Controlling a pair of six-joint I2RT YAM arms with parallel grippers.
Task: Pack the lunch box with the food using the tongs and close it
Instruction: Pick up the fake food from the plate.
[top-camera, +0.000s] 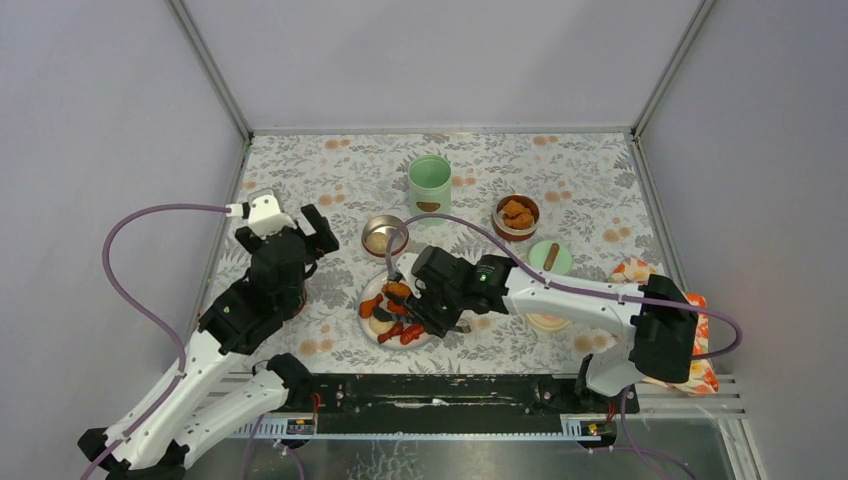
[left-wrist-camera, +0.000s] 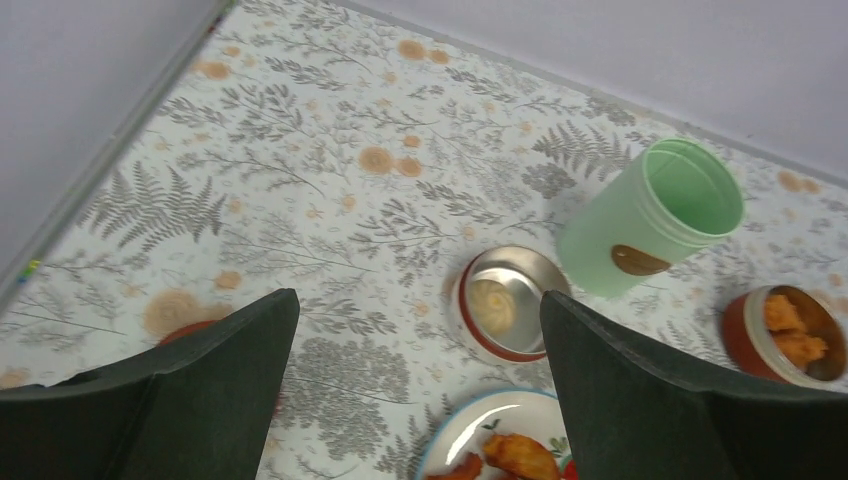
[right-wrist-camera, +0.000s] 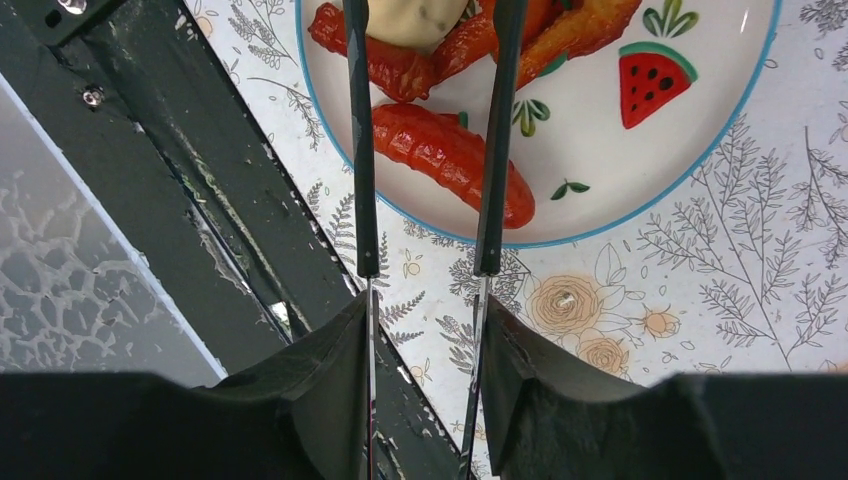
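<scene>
Right end effector (right-wrist-camera: 425, 335), arm stretched leftward, clamps tongs (right-wrist-camera: 362, 150) over plate (right-wrist-camera: 650, 170), tips among sausages (right-wrist-camera: 450, 160). Left end effector (left-wrist-camera: 418, 305), arm bent, hangs spread wide above counter (left-wrist-camera: 330, 150).

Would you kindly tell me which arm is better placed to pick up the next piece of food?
Right. The right gripper holds the tongs over a red sausage on the plate. The left gripper is open, empty and off to the plate's left.
</scene>
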